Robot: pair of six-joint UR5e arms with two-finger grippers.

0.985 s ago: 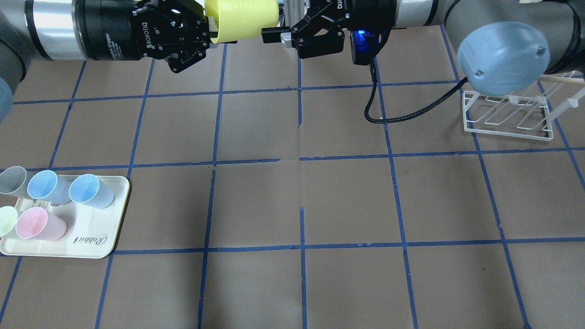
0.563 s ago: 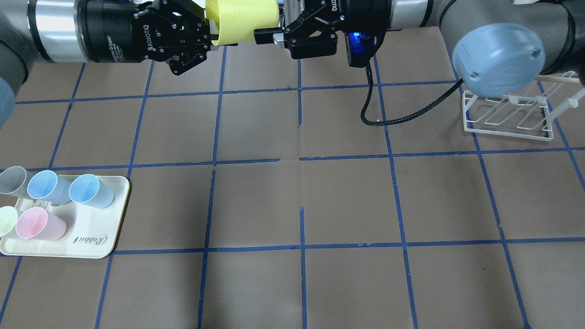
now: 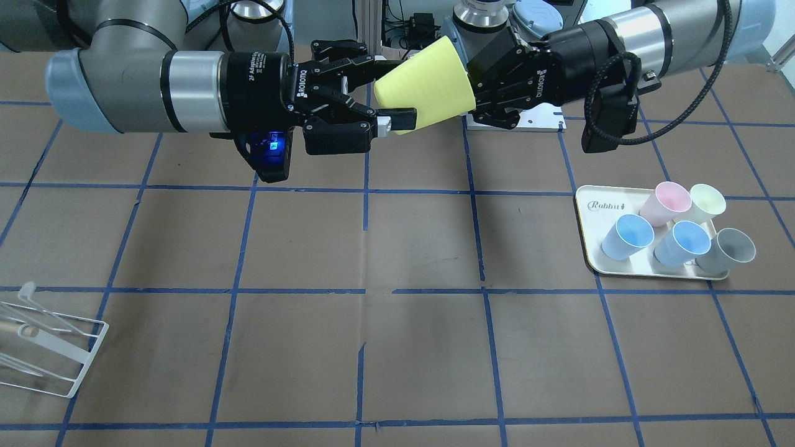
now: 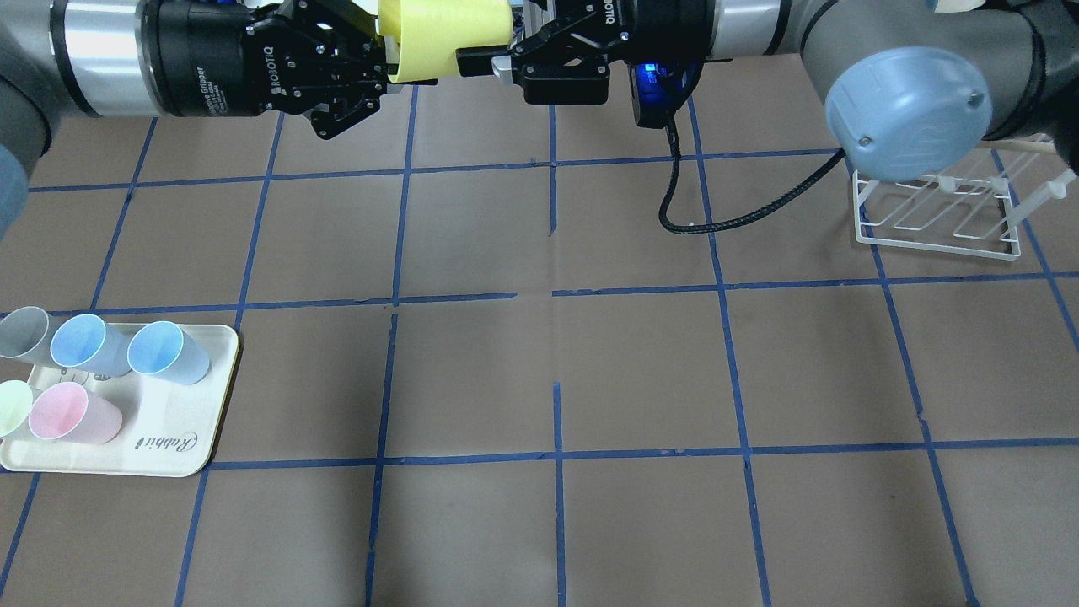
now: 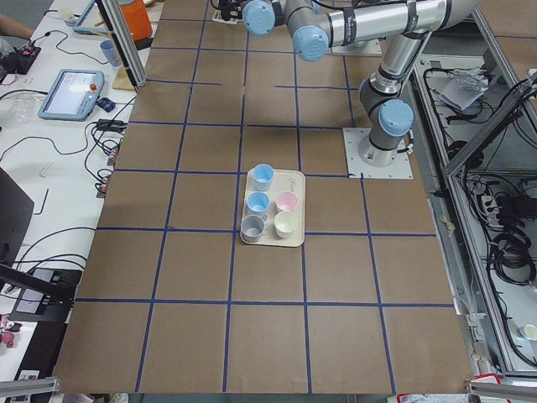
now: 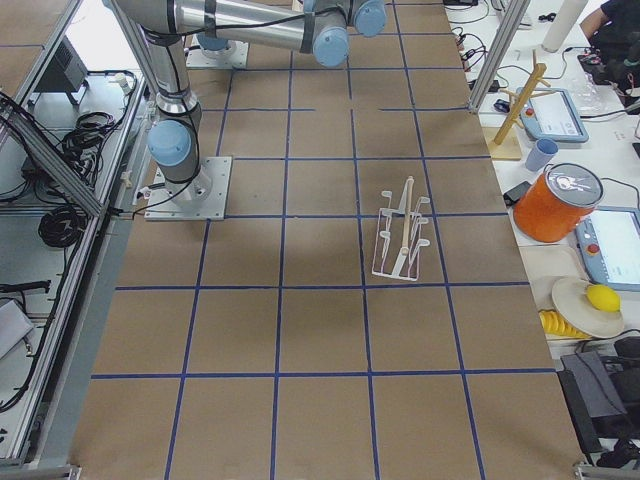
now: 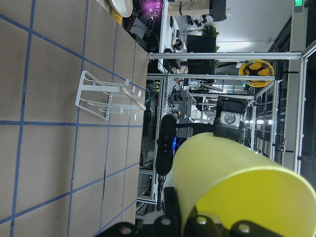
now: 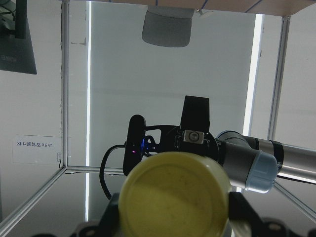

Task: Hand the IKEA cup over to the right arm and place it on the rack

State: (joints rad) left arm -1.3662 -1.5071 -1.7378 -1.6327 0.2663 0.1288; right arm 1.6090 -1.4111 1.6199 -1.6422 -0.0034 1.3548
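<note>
IKEA cup (image 3: pixel 425 84) | clamped aloft in left gripper (image 3: pixel 481 87) jaws | right gripper (image 3: pixel 397 89) jaws wide, newly advanced around its base | handover imminent

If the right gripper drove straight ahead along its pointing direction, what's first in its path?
The yellow cup: its closed bottom faces the right gripper, between the open jaws. Directly behind it is the left gripper, holding the cup.
</note>
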